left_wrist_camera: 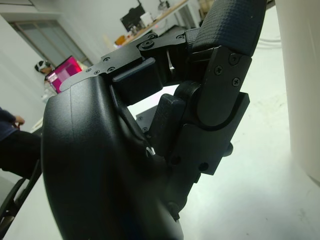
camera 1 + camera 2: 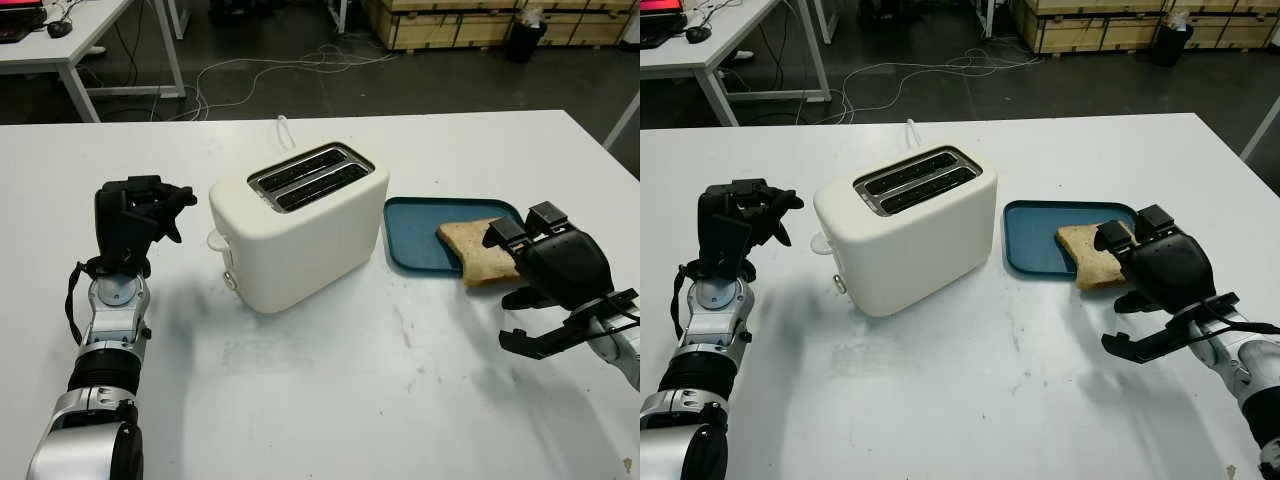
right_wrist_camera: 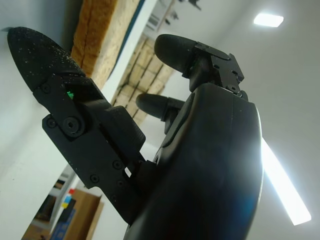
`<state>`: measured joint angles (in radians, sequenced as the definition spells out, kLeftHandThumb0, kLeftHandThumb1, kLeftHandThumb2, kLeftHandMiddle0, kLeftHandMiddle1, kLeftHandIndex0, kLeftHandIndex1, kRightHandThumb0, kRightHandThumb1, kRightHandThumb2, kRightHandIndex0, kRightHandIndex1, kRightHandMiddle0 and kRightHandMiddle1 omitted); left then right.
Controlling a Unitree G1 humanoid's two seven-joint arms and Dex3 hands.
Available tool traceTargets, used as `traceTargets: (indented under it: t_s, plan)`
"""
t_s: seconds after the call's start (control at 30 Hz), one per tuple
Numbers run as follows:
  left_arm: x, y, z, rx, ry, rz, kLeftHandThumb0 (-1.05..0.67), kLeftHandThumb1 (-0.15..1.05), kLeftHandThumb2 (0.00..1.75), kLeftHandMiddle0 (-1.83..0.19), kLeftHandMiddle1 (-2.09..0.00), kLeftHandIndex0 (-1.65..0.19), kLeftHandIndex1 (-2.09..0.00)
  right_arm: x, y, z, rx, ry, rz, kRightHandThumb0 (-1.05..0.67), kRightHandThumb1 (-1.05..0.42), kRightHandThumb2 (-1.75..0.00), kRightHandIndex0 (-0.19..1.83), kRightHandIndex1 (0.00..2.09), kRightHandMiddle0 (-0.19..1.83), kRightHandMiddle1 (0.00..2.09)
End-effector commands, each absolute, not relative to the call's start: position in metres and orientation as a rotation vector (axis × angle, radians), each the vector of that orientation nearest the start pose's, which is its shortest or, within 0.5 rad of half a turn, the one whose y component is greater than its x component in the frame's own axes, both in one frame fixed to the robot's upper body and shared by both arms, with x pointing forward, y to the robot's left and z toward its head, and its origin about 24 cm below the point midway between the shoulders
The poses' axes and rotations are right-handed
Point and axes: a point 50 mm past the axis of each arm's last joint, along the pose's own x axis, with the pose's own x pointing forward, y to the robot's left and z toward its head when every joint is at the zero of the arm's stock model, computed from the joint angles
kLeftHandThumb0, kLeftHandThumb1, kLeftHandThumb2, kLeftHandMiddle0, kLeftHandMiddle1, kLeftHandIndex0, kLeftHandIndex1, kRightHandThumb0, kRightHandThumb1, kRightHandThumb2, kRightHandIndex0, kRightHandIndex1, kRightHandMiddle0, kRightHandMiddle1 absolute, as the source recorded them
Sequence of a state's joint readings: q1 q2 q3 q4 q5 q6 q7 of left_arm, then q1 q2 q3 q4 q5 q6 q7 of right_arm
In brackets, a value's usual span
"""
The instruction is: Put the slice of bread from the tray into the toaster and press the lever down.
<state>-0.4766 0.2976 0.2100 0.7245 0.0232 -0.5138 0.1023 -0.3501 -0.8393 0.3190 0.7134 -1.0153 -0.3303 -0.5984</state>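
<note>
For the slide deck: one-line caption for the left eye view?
Right hand, open, nears the bread slice overhanging the blue tray; left hand, fingers curled, waits beside the white toaster.

Lab/workshop: white worktables (image 2: 500, 400), floor cables (image 2: 300, 65), wooden crates (image 2: 450, 20).

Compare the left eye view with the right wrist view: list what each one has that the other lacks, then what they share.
Left eye view alone: the white toaster mid-table with both slots empty, the left hand raised beside it with fingers curled and holding nothing, and the whole blue tray.

Right wrist view alone: ceiling lights behind the hand.

Shared: the right hand, open and close to the bread slice, which lies partly over the tray's near edge.
</note>
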Motion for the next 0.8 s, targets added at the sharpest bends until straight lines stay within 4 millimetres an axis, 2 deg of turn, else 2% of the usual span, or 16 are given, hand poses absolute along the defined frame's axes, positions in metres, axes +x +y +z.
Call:
traceTargets:
  t_s: [0.0,0.17,0.27,0.33,0.4,0.6,0.7,0.77]
  plan:
    - [0.33,0.248,0.092,0.239,-0.33,0.257,-1.05,0.92,0.18,-1.57,-1.27,-1.56,-0.62,0.284,-0.302,0.047,-1.808,-0.251,0.064,-0.88,-0.49,-0.01,0.14,1.69,0.03,1.46]
    - [0.329,0.248,0.092,0.244,-0.33,0.257,-1.05,0.92,0.18,-1.57,-1.27,-1.56,-0.62,0.286,-0.303,0.04,-1.825,-0.241,0.027,-0.65,-0.51,-0.04,0.16,1.69,0.04,1.46]
    - [0.329,0.248,0.092,0.241,-0.328,0.255,-1.05,0.92,0.19,-1.57,-1.28,-1.56,-0.63,0.286,-0.303,0.037,-1.822,-0.231,0.021,-0.61,-0.5,-0.09,0.19,1.66,0.07,1.42]
    - [0.329,0.248,0.092,0.234,-0.328,0.256,-1.05,0.92,0.17,-1.57,-1.26,-1.56,-0.62,0.286,-0.303,0.035,-1.823,-0.232,0.023,-0.57,-0.2,-0.69,0.23,1.62,0.12,1.37]
    - [0.329,0.248,0.092,0.229,-0.328,0.259,-1.05,0.92,0.17,-1.57,-1.26,-1.56,-0.62,0.287,-0.303,0.032,-1.832,-0.22,0.028,-0.56,-0.06,-0.97,0.25,1.61,0.14,1.36]
    - [0.328,0.25,0.093,0.234,-0.337,0.269,-1.05,0.92,0.18,-1.57,-1.26,-1.56,-0.62,0.288,-0.303,0.026,-1.852,-0.186,0.058,-0.56,-0.02,-1.01,0.35,1.5,0.26,1.25]
    - [0.328,0.251,0.094,0.239,-0.34,0.275,-1.05,0.92,0.19,-1.57,-1.27,-1.57,-0.63,0.289,-0.302,0.024,-1.858,-0.175,0.085,-0.62,-0.03,-1.04,0.4,1.44,0.32,1.19]
    - [0.329,0.252,0.095,0.241,-0.34,0.279,-1.05,0.92,0.2,-1.57,-1.28,-1.57,-0.65,0.289,-0.301,0.022,-1.857,-0.171,0.101,-0.67,-0.04,-0.99,0.45,1.42,0.37,1.16]
